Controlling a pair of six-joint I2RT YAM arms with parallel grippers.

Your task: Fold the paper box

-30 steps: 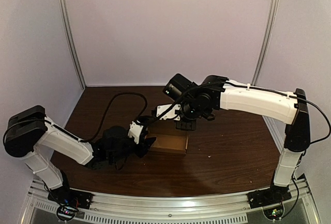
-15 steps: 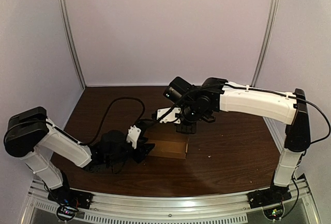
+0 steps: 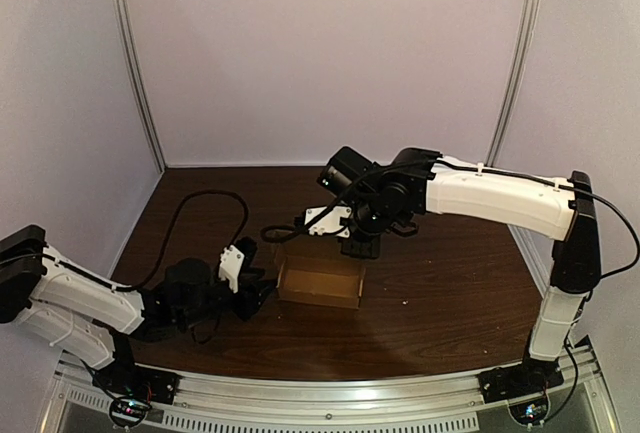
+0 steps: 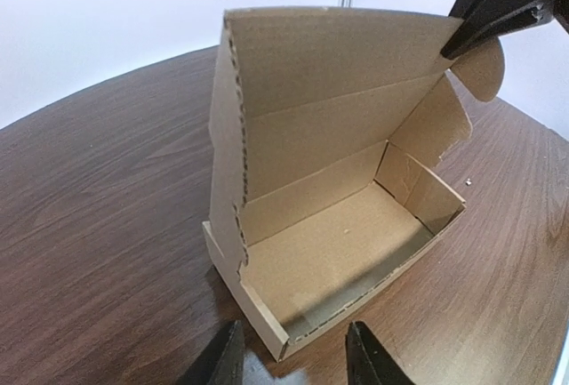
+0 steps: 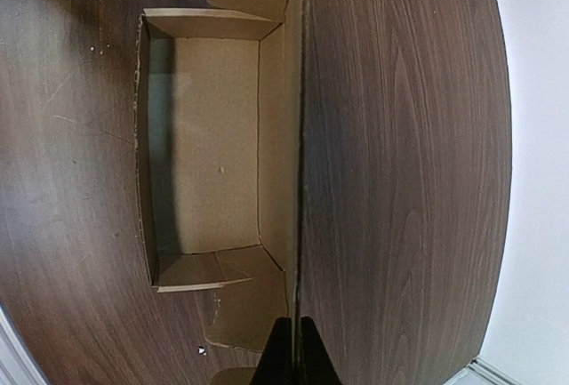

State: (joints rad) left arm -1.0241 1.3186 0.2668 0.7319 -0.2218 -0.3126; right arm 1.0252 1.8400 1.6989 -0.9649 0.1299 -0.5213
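At the middle of the table point(image 3: 450, 283), your right gripper point(image 5: 295, 349) pinches the upright lid point(image 4: 338, 56) of the cardboard box point(image 3: 320, 283). The left gripper point(image 4: 293, 363) stands spread and empty beside its end wall. Thin card, probably light (likely to slide when pushed), so hold it near the scored folds.

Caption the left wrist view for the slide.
Open paper box on the wood table, lid upright and pinched by the right claw, left claw open at its near corner.
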